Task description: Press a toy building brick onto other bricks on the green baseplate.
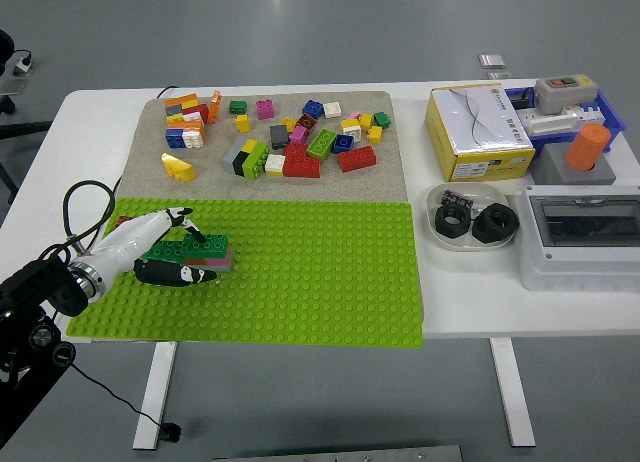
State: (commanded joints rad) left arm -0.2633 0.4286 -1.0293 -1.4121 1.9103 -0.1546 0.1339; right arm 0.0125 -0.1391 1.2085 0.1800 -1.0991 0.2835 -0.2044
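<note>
From the head view, my left hand (165,250) reaches in from the lower left and rests on the green baseplate (300,282), near its left end. My fingers (183,218) curl over a dark green brick (190,248) from above while my thumb lies along its near side, so I am holding that brick. It sits on top of a pink brick (222,260) that stands on the baseplate. Beyond the baseplate, on a beige mat (150,147), lies a loose pile of bricks (290,142) in many colours. Right of the baseplate stands a bowl (470,222) with black nuts, and beyond that a yellow box (478,132). My right hand does not show.
</note>
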